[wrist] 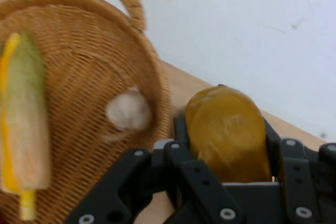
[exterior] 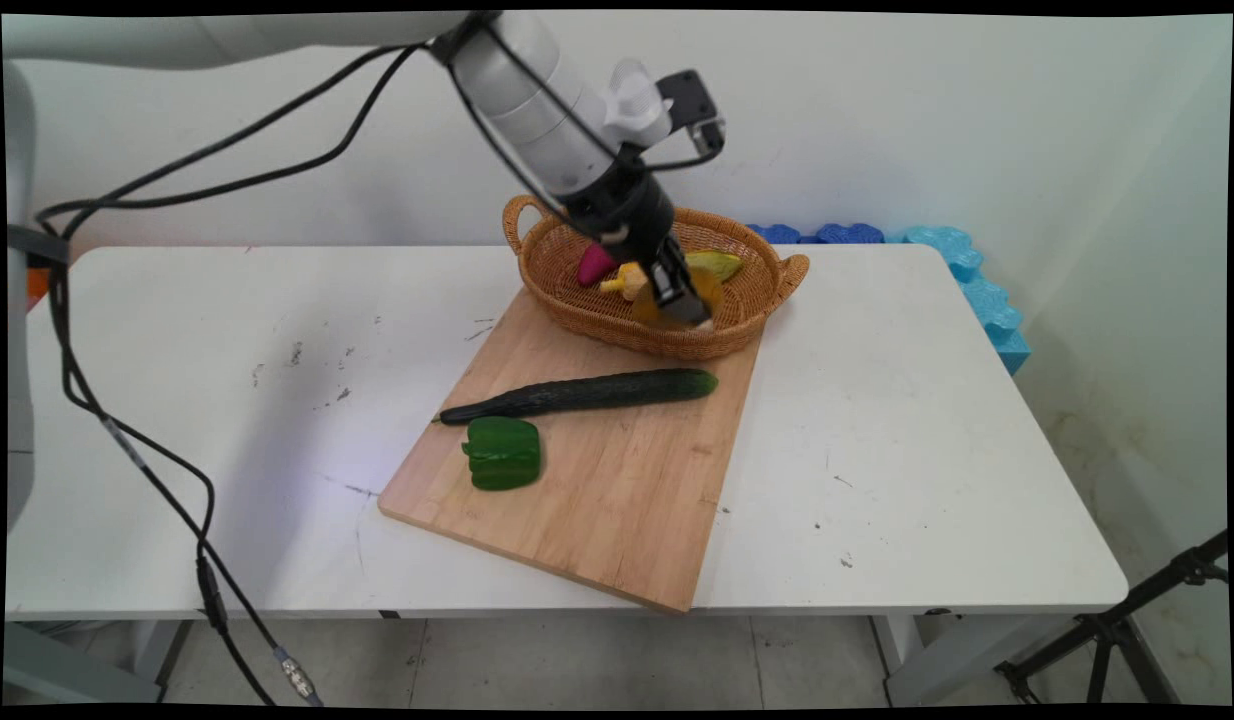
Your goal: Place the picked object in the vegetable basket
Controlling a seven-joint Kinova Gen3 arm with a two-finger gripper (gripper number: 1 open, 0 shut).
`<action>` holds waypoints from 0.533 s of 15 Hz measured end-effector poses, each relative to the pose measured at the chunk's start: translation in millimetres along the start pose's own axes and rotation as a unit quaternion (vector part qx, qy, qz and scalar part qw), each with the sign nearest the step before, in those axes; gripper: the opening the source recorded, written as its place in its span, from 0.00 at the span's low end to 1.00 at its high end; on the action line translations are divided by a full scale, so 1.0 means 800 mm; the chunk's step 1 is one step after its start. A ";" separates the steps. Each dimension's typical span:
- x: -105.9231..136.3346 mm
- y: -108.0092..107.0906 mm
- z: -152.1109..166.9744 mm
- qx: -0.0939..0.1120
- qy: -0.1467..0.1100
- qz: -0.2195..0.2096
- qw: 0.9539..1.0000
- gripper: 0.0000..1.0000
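White worktop (exterior: 877, 450) carries a wooden board (exterior: 617, 480) with a cucumber (exterior: 587, 393) and green pepper (exterior: 504, 453) on it, plus a wicker basket (exterior: 577, 310) on the board's far end. Pincer (exterior: 689, 312) is clenched on a yellow-brown fruit (wrist: 228, 132) at the basket's near rim; corn (wrist: 23, 129), a garlic bulb and a magenta piece (exterior: 594, 266) lie inside.

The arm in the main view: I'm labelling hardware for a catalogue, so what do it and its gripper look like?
A white arm of rounded cylindrical links, with black cables hanging from it. The gripper is black, its linkage studded with silver rivets in the hand view.
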 end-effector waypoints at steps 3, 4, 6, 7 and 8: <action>0.019 -0.032 0.017 0.020 -0.003 -0.016 1.000 0.00; 0.024 -0.044 0.027 0.028 -0.005 -0.022 0.999 0.00; 0.031 -0.067 0.046 0.042 -0.009 -0.032 0.999 0.00; 0.034 -0.079 0.058 0.048 -0.011 -0.037 0.998 0.00; 0.036 -0.090 0.069 0.053 -0.013 -0.042 0.998 0.00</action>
